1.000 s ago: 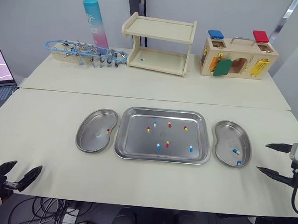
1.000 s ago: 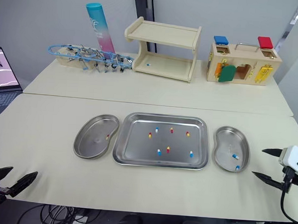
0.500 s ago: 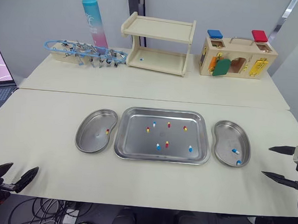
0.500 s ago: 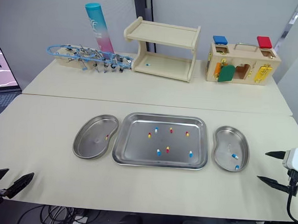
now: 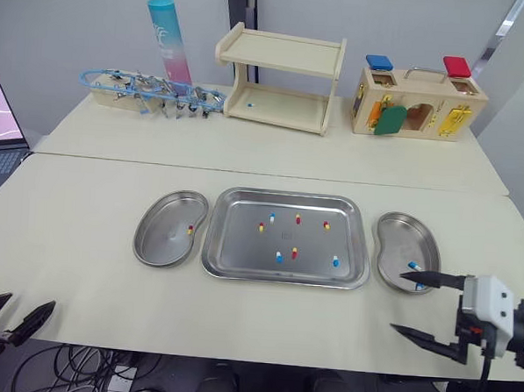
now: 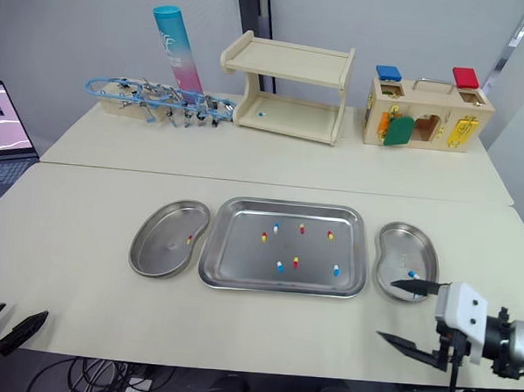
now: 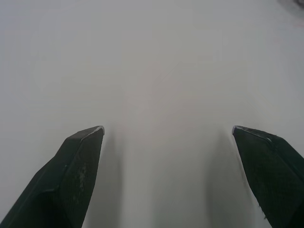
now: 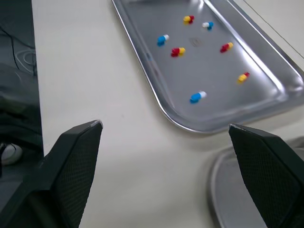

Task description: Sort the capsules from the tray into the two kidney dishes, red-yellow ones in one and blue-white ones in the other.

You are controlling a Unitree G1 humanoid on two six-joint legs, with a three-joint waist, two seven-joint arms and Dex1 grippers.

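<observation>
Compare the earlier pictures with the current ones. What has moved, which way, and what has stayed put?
The right gripper has swung in from the table's right edge toward the tray. Its open fingers now point that way by the near end of the right kidney dish. The left gripper, also open, has drawn back toward the near edge. Nothing was grasped or released. The capsules lie as before.

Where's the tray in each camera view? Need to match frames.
Left eye view: tray sits mid-picture, long side facing the robot.
Right eye view: tray is in the same spot, mid-picture.
Right wrist view: tray is seen at an angle, with a rounded corner nearest the camera.
Shared landmark: the blue-white capsule nearest the tray's front right corner.
</observation>
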